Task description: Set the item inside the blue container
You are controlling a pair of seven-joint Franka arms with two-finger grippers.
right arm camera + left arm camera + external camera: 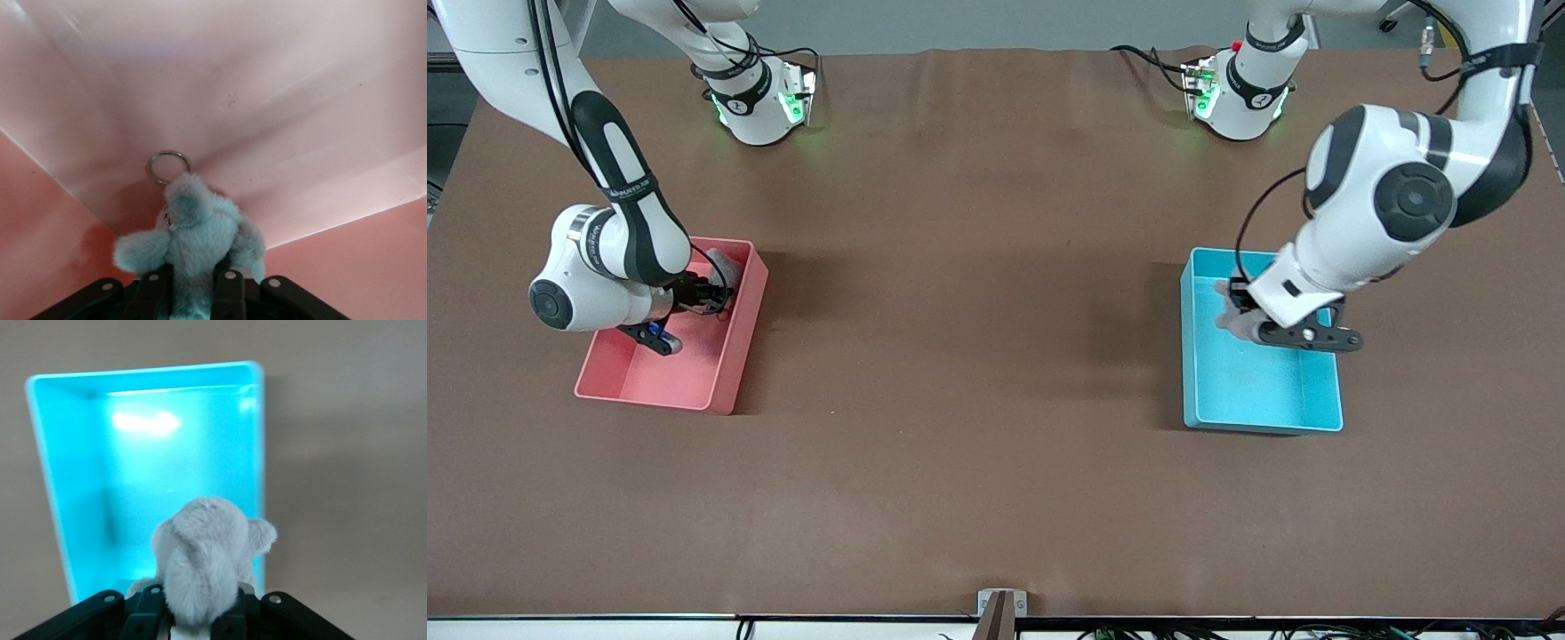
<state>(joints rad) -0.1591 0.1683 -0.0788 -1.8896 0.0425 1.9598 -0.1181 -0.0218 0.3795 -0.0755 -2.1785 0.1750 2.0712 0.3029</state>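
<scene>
Grey plush (203, 570) in left claw (193, 623), keyring plush (193, 233) in right claw (193, 293)

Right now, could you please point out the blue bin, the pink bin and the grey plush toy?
blue bin (1261, 391): front view, bare floor.
pink bin (667, 378): front view, bare floor.
grey plush (203, 553): left wrist view, its body.

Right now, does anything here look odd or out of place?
Nothing is spilled or broken. One curiosity: the right claw is shut on a blue plush keychain toy down in the pink bin, not the blue container. The left claw holds a grey plush toy over the blue container.
</scene>
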